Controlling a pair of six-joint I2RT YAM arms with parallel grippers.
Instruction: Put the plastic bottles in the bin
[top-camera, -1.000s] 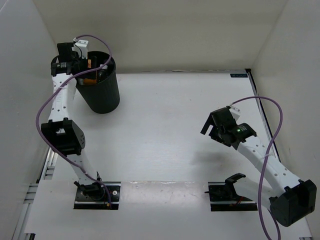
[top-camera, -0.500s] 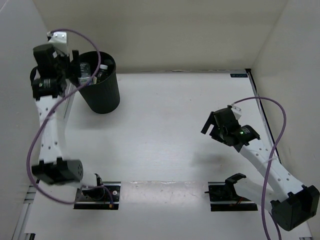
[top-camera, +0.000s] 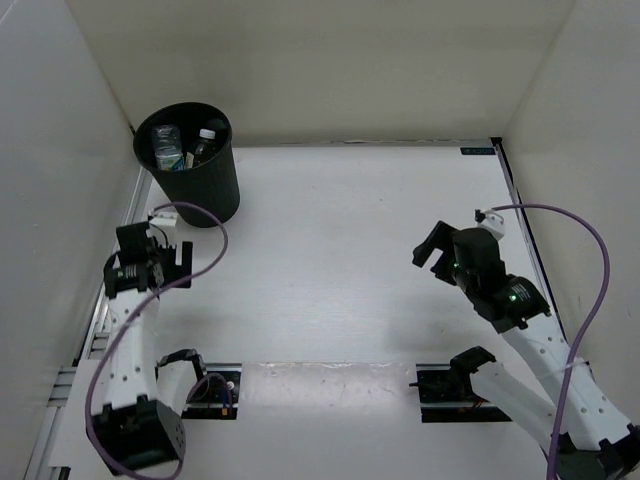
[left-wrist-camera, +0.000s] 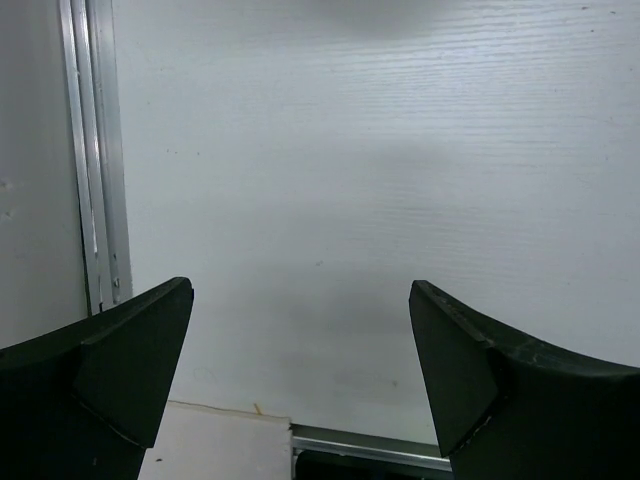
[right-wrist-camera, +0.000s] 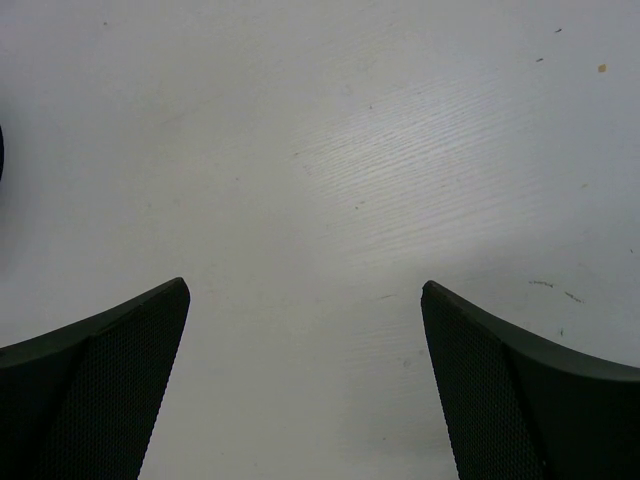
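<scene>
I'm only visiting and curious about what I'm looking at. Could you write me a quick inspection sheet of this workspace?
Surface: white table; no bottles seen on it.
Job's things: plastic bottles inside the black bin, which stands at the far left corner.
Clutter: nothing seen.
Grippers: left gripper and right gripper are both open and empty, over bare table.
Cables: a purple cable loops along each arm.
Surroundings: white walls on three sides; metal rail along the left edge.
</scene>
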